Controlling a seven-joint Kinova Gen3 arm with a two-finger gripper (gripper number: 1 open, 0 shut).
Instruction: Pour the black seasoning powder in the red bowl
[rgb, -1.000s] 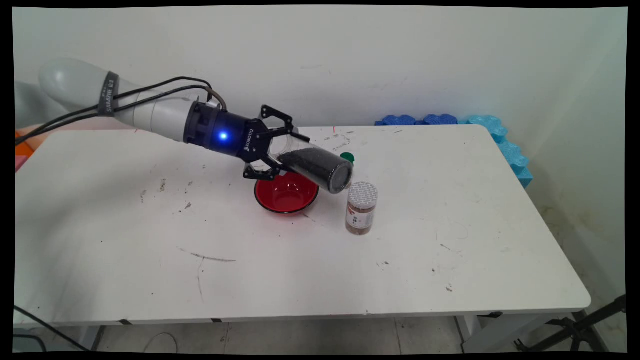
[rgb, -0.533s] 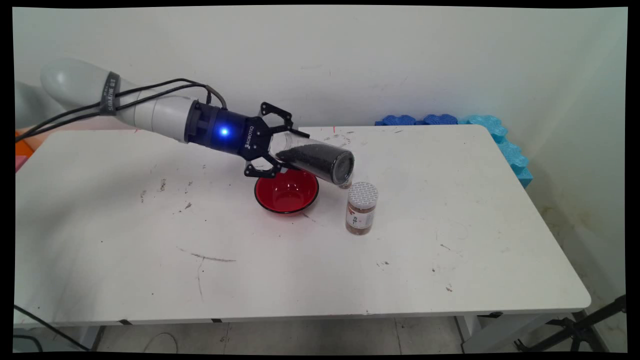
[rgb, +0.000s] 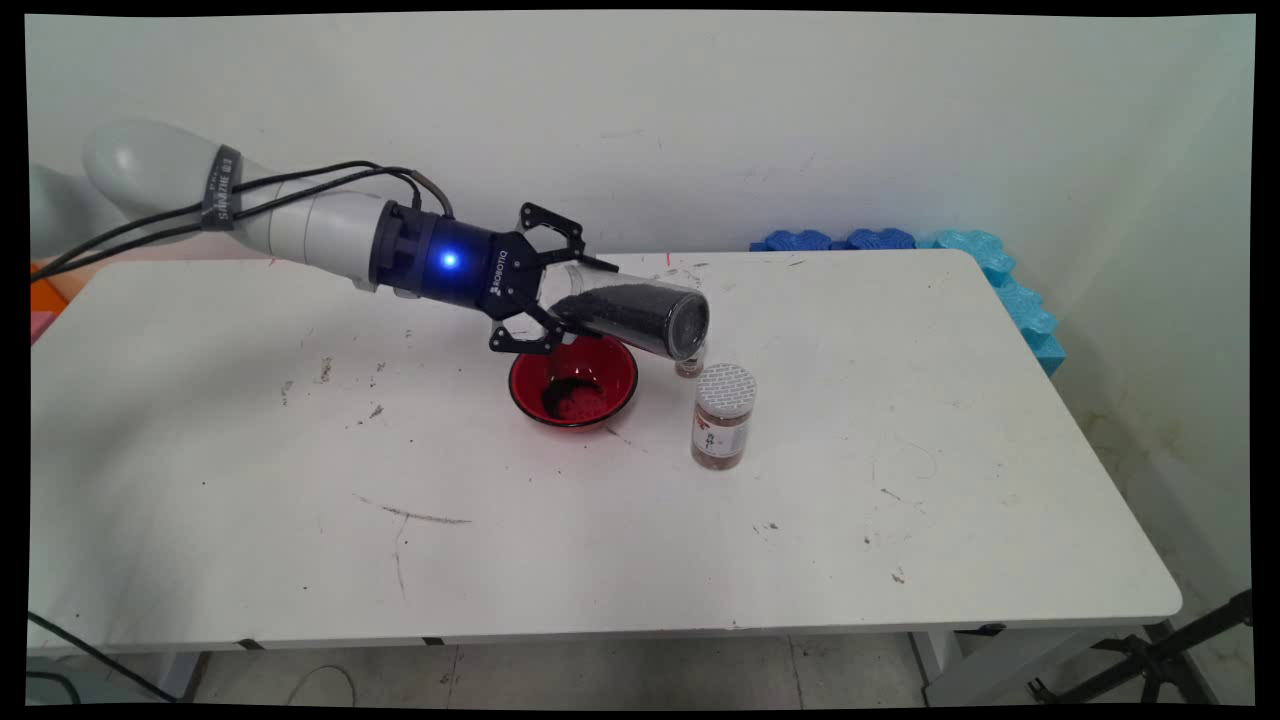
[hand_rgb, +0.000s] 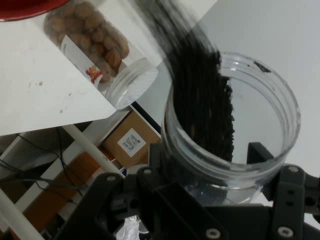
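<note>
My gripper (rgb: 573, 304) is shut on a clear jar of black grains (rgb: 640, 318), holding it almost level above the red bowl (rgb: 618, 366). The jar's open mouth is at the gripper's end, over the bowl. In the bowl lies a small heap of black grains (rgb: 568, 396). In the hand view the jar (hand_rgb: 250, 115) sits between my gripper (hand_rgb: 205, 167), with grains streaming along its lower wall and out over the rim. A jar of brown nuts (rgb: 722, 418) with a white lid stands just right of the bowl, also seen as the nut jar (hand_rgb: 95, 45).
A small jar (rgb: 690, 366) stands behind the nut jar, partly hidden by the held jar. Blue foam pieces (rgb: 965, 258) lie along the white table's (rgb: 500, 540) far right corner. Boxes (hand_rgb: 130, 142) sit on the floor under the table.
The held jar's far end has risen, so it went from sloping down to almost level. Black grains have appeared in the red bowl, which was bare before.
</note>
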